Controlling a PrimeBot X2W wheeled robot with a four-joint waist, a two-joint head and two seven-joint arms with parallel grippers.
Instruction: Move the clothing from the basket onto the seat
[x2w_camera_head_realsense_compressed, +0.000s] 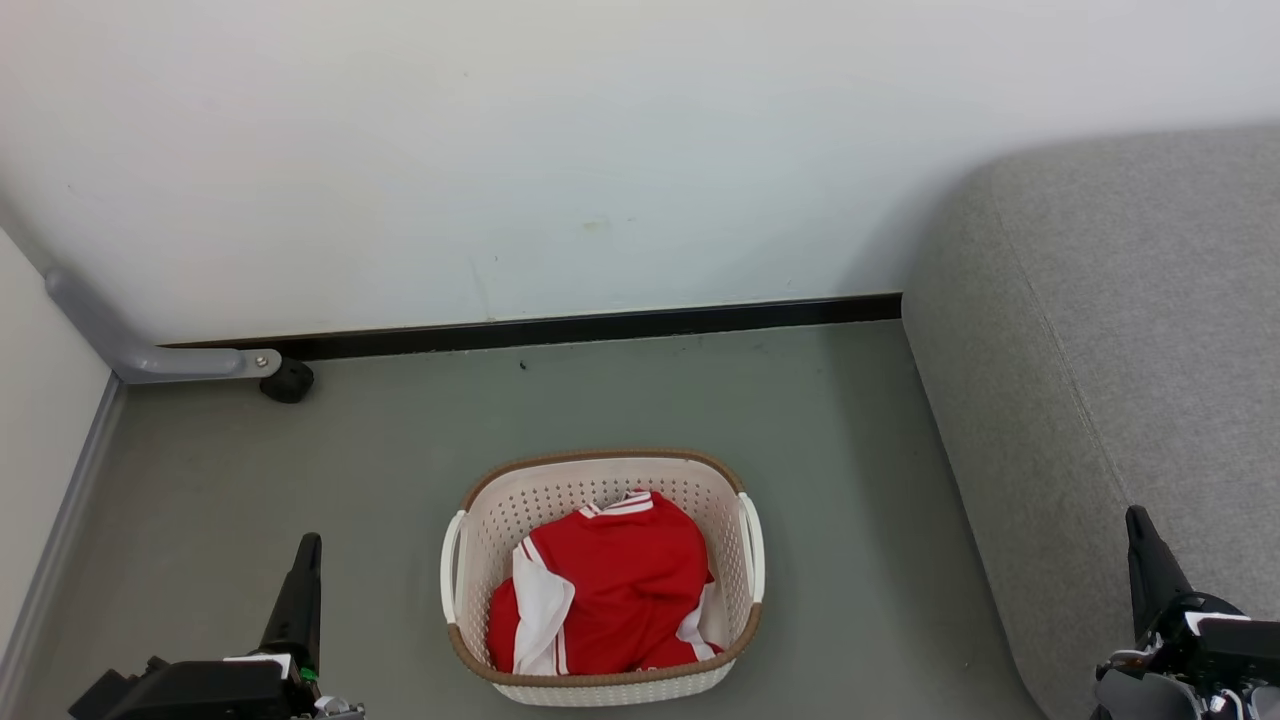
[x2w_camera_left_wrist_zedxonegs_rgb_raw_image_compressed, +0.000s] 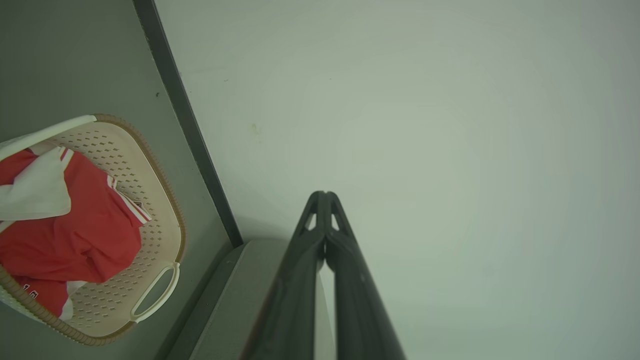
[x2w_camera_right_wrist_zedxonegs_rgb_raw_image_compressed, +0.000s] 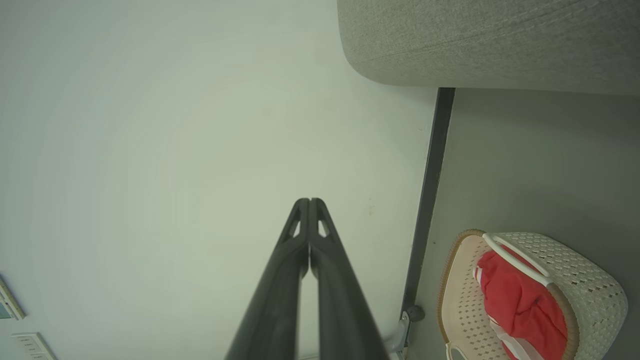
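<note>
Red clothing (x2w_camera_head_realsense_compressed: 610, 590) with white panels lies bunched inside the cream perforated basket (x2w_camera_head_realsense_compressed: 600, 468), which stands on the grey floor in the lower middle of the head view. The grey seat (x2w_camera_head_realsense_compressed: 1130, 350) rises at the right. My left gripper (x2w_camera_head_realsense_compressed: 305, 548) is shut and empty, low at the left, well clear of the basket. My right gripper (x2w_camera_head_realsense_compressed: 1137, 525) is shut and empty at the lower right, in front of the seat. In the left wrist view the shut left gripper (x2w_camera_left_wrist_zedxonegs_rgb_raw_image_compressed: 324, 194) points at the wall, with the basket (x2w_camera_left_wrist_zedxonegs_rgb_raw_image_compressed: 165, 200) and clothing (x2w_camera_left_wrist_zedxonegs_rgb_raw_image_compressed: 75, 225) at the left. The right wrist view shows the shut right gripper (x2w_camera_right_wrist_zedxonegs_rgb_raw_image_compressed: 309, 201), basket (x2w_camera_right_wrist_zedxonegs_rgb_raw_image_compressed: 590, 280), clothing (x2w_camera_right_wrist_zedxonegs_rgb_raw_image_compressed: 520, 300) and seat (x2w_camera_right_wrist_zedxonegs_rgb_raw_image_compressed: 490, 45).
A white wall with a black skirting strip (x2w_camera_head_realsense_compressed: 600, 325) runs behind the basket. A grey bracket with a black rubber stop (x2w_camera_head_realsense_compressed: 287, 381) sits at the left corner. Open grey floor (x2w_camera_head_realsense_compressed: 850, 520) lies between the basket and the seat.
</note>
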